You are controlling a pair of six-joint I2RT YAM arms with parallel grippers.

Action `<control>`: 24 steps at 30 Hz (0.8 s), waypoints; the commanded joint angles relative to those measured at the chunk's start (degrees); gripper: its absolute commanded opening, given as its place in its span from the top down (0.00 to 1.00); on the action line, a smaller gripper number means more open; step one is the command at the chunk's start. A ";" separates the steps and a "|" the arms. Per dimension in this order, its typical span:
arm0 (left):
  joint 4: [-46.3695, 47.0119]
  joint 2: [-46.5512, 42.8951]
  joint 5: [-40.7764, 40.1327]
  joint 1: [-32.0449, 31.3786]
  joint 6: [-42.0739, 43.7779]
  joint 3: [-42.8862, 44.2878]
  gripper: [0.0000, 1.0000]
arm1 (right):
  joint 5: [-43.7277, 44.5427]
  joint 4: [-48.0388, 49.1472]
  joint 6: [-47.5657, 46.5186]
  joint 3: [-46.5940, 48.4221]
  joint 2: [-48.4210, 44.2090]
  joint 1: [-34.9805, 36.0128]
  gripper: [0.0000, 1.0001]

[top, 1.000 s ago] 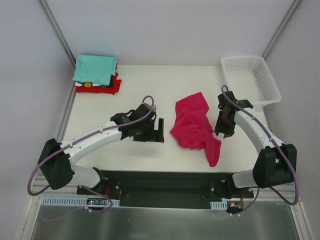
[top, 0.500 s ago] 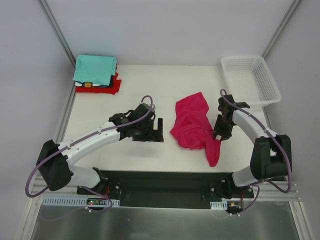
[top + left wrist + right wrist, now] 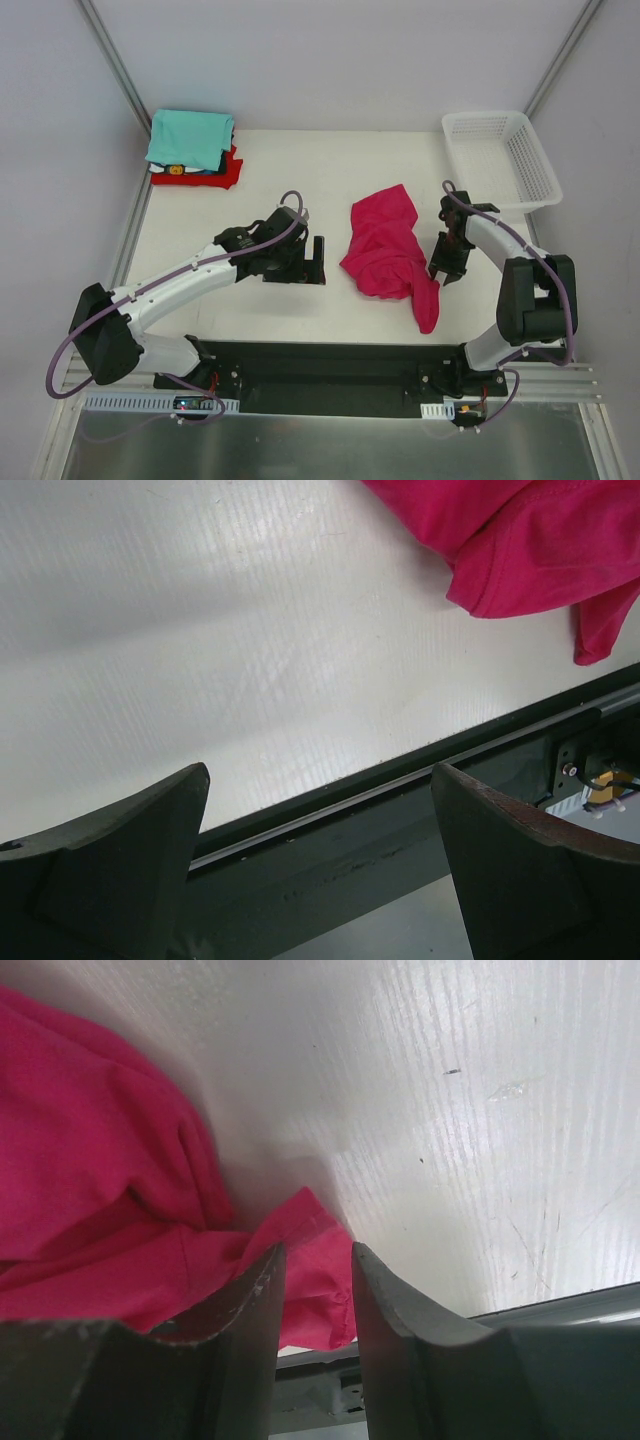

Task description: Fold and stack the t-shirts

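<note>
The top view looked down from the near side; both low wrist views shared the pink t-shirt.

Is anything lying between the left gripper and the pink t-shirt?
Nothing visible does. Only bare table separates the open left gripper from the pink t-shirt, which lies crumpled to its right.
</note>
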 commanded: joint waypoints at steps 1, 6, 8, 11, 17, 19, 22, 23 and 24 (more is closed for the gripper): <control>-1.55 -1.86 -0.88 -0.50 1.16 1.18 0.07 | 0.53 -0.52 -0.98 -0.21 -0.46 -0.55 0.64; -1.99 -2.21 -1.14 -0.42 1.25 1.45 0.06 | 0.01 -0.61 -1.24 -0.74 -0.81 -1.07 0.64; -2.08 -2.30 -1.14 -0.42 1.25 1.45 0.07 | -0.78 -0.26 -1.16 -0.91 -0.55 -1.16 0.64; -2.17 -2.12 -0.97 -0.51 1.25 1.62 0.07 | -3.24 0.79 -1.25 -0.83 0.94 -1.07 0.65; -2.60 -2.21 -1.40 -0.51 1.60 1.80 0.07 | -10.27 1.85 -1.68 2.16 5.60 -1.07 0.69; -2.95 -2.30 -1.67 -0.50 1.60 2.06 0.07 | -11.15 2.11 -1.77 3.56 7.27 -1.16 0.71; -3.13 -2.12 -1.84 -0.50 1.52 2.41 0.07 | -12.20 2.55 -1.77 4.71 8.42 -1.07 0.72; -3.39 -2.03 -1.84 -0.51 1.51 2.50 0.07 | -12.56 2.73 -1.69 4.80 8.68 -1.07 0.73; -3.31 -1.77 -1.84 -0.42 1.60 2.67 0.07 | -12.82 2.81 -1.86 4.97 8.77 -1.16 0.73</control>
